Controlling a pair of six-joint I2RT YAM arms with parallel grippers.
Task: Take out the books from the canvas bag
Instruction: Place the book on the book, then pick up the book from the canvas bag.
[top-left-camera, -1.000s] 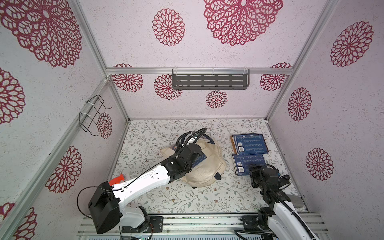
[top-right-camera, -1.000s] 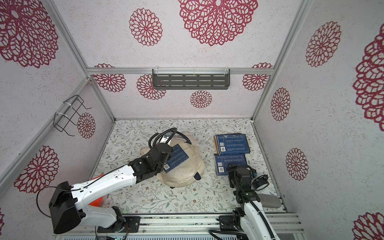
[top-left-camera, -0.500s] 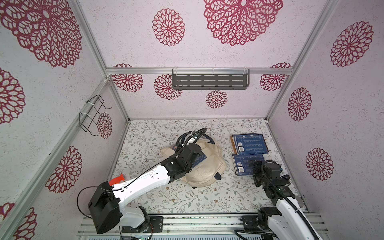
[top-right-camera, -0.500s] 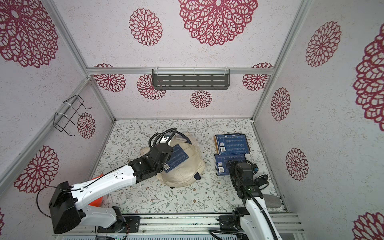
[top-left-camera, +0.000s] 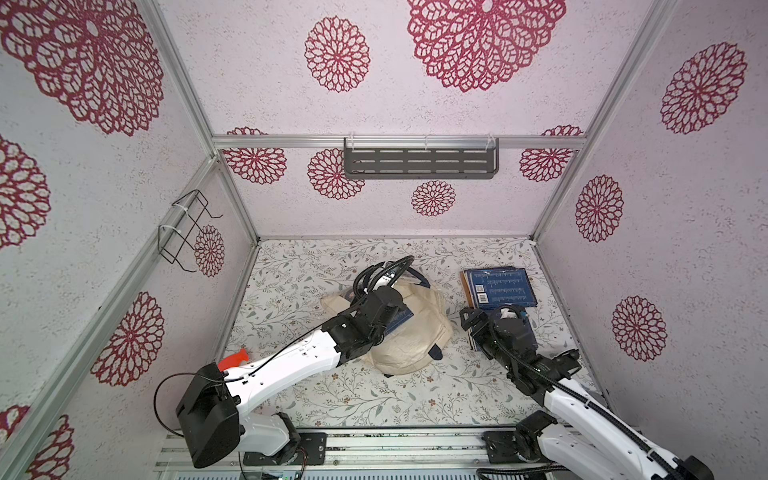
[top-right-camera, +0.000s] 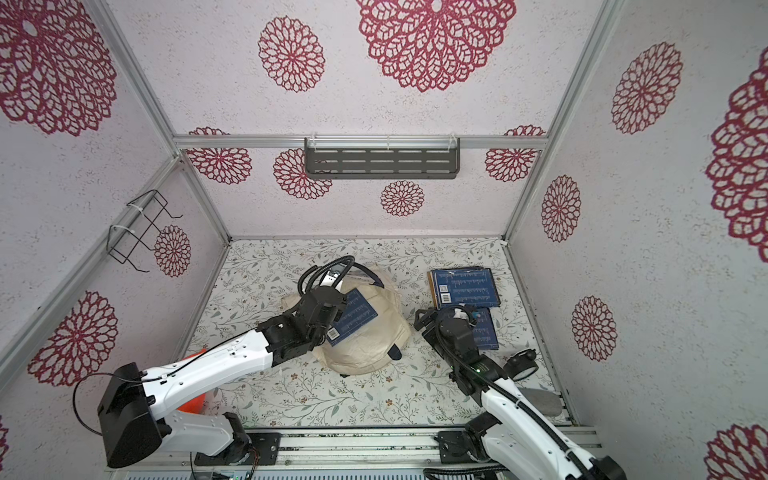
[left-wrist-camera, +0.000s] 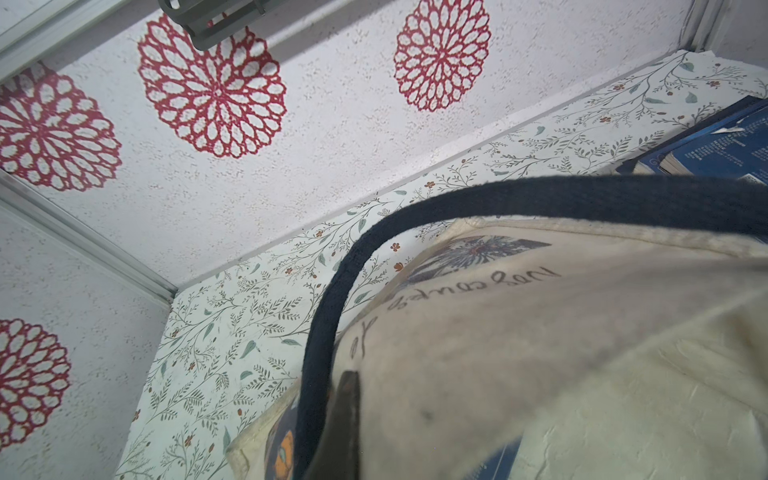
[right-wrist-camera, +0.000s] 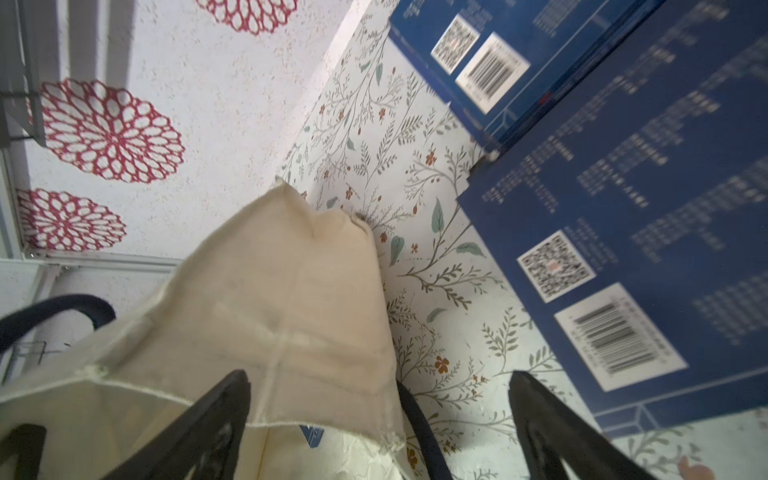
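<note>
Books are found in three places. One dark blue book (top-right-camera: 355, 318) is laid flat on the canvas bag (top-right-camera: 365, 353), which is slumped on the flowered table (top-right-camera: 257, 282) at the middle of both top views. In a top view this book is shown nearly whole, with its white barcode label, whereas in a top view only a strip of that book (top-left-camera: 400, 326) is left uncovered by the left arm (top-left-camera: 291, 365). Right of centre a stack (top-left-camera: 500, 286) is topped by a blue cover, with an orange-brown edge along its left side. Just below it in the frame a third blue book (top-right-camera: 486, 332) is partly hidden behind the right arm (top-right-camera: 461, 340). Three blue covers are counted; what lies beneath them cannot be told. The bag's blue-and-orange print and script lettering are shown only by the left wrist view. There the left gripper (left-wrist-camera: 345, 399) is closed, a dark finger pressed against the navy strap (left-wrist-camera: 324, 332) and cream cloth; whether cloth is pinched cannot be told. The right gripper (right-wrist-camera: 379, 376) is spread wide and nothing is held; the bag's corner and bare table are seen between its fingers.
</note>
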